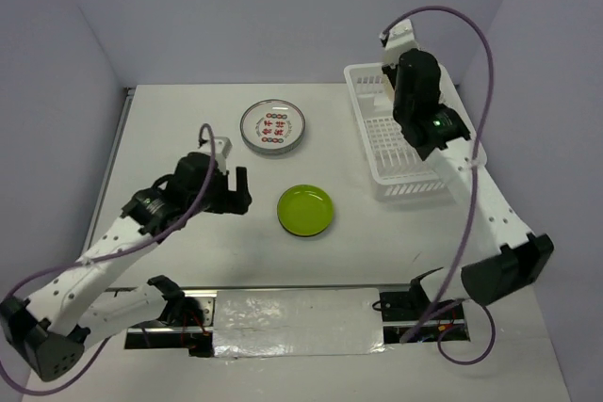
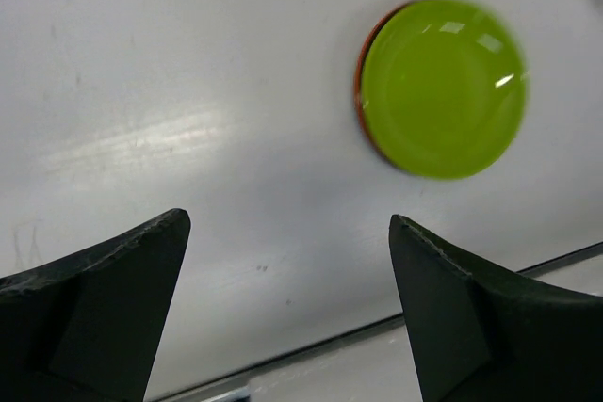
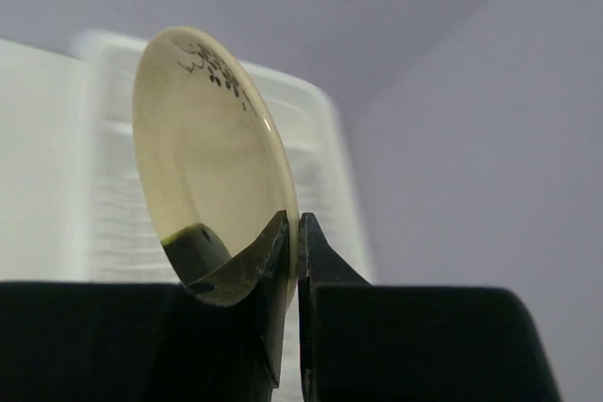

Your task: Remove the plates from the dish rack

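White links (image 1: 104, 247), black joints (image 1: 193, 181); purple cables (image 1: 471, 35) along both arms (image 1: 490, 214); green light (image 1: 436, 123) on right wrist (image 1: 417, 87); black claw fingers (image 2: 452, 317).

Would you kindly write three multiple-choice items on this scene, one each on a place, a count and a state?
1. The yellow-green plate lies: A) on the table; B) in a basket; C) on another plate.
2. Stacks of plates lying on the table: A) one; B) four; C) two.
3. The right gripper is: A) open and empty; B) shut on the cream plate; C) out of view.

Key: 1 C, another plate's reddish rim shows beneath it. 2 C, topped by the yellow-green one and the white plate with red marks. 3 B, its jaws pinch the plate's rim in the right wrist view.
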